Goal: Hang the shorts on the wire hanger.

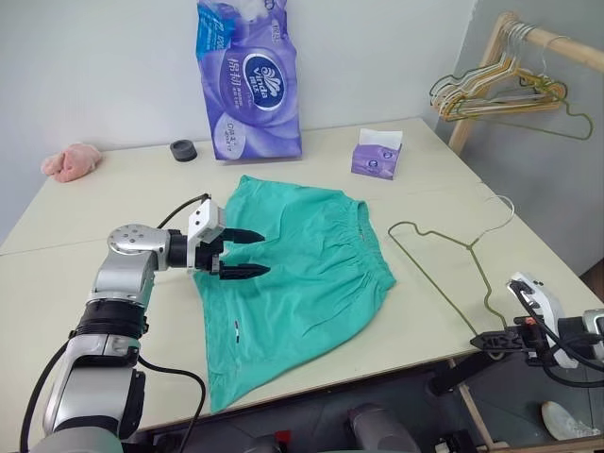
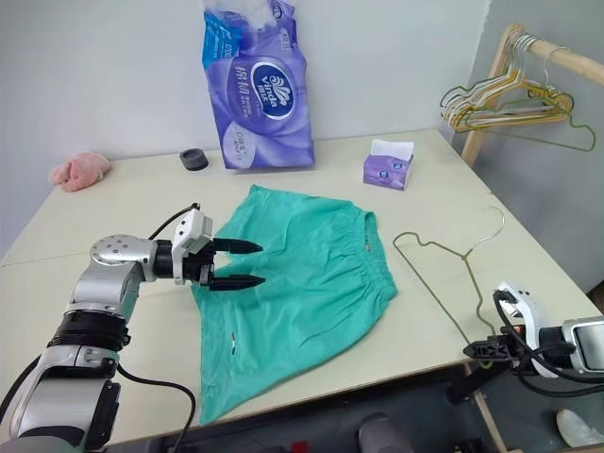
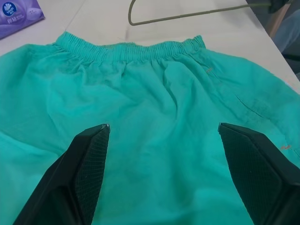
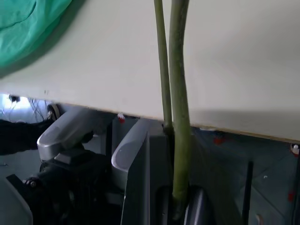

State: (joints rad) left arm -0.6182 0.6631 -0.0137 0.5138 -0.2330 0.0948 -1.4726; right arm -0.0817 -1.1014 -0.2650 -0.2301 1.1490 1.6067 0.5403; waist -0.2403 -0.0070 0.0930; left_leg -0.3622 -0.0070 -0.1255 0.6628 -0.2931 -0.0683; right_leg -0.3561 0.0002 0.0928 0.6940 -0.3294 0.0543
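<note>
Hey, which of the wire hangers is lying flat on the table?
The single olive-green wire hanger beside the shorts, its corner pinched by the right tool. The bunched hangers hang on the wooden rail.

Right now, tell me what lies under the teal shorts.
The teal shorts lie flat on the beige table, the lower leg hem close to its front edge. Whether anything is beneath the fabric is hidden. The wire hanger lies beside them, not underneath.
</note>
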